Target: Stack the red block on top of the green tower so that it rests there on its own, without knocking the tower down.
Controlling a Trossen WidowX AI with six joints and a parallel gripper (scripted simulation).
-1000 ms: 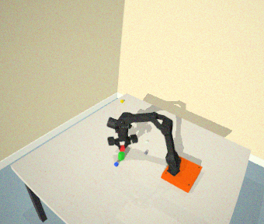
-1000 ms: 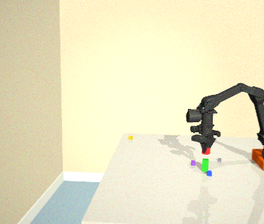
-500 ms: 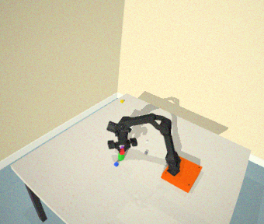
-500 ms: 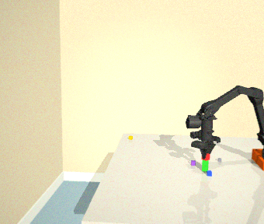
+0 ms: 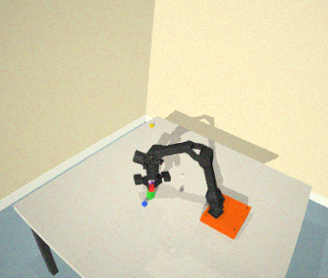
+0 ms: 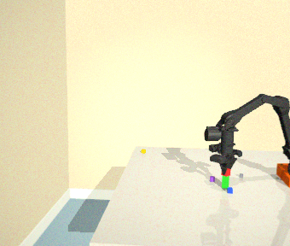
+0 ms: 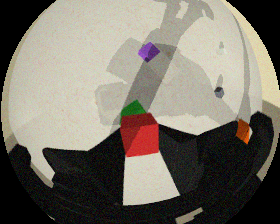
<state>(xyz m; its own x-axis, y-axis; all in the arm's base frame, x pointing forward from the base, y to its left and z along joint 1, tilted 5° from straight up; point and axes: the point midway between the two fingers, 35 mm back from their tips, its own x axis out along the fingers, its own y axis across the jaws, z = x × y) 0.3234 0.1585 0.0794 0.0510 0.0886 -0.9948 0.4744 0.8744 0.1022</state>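
Green tower (image 6: 225,182): upright column on the table (image 6: 160,213), slim-footed and, I judge, easily toppled by any sideways nudge, so I leave it untouched. Red block (image 6: 226,172): small, plain-faced cube, likely light, stiff and a little slick, best held on two opposite flat sides; my pincer (image 6: 226,171) is clamped on it so, directly over the tower top, seemingly touching or just above.

Top view: high and far, looking down on my whole arm (image 5: 191,154) and the table (image 5: 99,222). Exterior view: low, distant, side-on to the table (image 6: 169,213). Wrist view: close above my gripper (image 7: 143,143), facing down. All three share the green tower (image 6: 225,182).
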